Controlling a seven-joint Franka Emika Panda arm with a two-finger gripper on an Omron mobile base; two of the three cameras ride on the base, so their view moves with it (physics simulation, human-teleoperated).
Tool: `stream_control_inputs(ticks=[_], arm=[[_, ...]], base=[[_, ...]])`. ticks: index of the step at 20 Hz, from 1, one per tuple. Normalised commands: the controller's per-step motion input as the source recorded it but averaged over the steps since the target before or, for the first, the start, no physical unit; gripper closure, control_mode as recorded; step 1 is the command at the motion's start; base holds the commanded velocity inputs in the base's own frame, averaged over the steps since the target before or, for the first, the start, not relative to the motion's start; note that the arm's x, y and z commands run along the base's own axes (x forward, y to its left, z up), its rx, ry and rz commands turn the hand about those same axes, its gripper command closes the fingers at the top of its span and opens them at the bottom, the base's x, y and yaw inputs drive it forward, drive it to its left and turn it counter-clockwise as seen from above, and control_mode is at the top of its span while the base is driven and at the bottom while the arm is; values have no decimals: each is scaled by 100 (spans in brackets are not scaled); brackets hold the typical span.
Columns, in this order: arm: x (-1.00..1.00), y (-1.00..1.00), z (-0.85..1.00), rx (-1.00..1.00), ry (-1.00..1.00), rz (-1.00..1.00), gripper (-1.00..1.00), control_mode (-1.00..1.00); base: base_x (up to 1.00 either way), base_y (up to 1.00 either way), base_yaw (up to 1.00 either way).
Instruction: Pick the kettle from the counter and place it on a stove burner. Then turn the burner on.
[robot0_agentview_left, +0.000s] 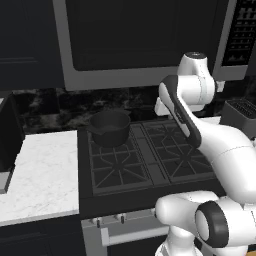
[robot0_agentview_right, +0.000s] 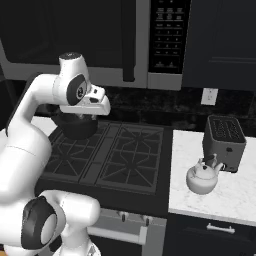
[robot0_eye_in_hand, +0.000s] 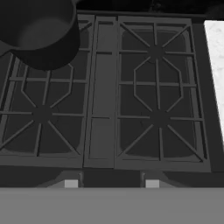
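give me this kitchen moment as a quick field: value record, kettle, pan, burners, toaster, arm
kettle: small white-silver kettle upright on the right-hand counter, beside the toaster
saucepan: dark saucepan on the back left stove burner
free burners: front left, back right, front right
arm: raised over the cooktop, nowhere near the kettle
gripper: looking down at the grates, holding nothing that can be seen
task state: kettle not yet picked up
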Motion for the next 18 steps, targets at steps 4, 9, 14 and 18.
stream_control_inputs(ticks=[4,9,14,18], arm=[[-16,-24,0,0,-4,0,-100,-100],[-49,-45,0,1,-4,-7,-100,-100],[-62,-55,-19,0,-21,-15,-100,-100],[-51,-73,-37,0,-24,-18,-100,-100]], base=[[0,0,0],[0,0,0],[0,0,0],[0,0,0]])
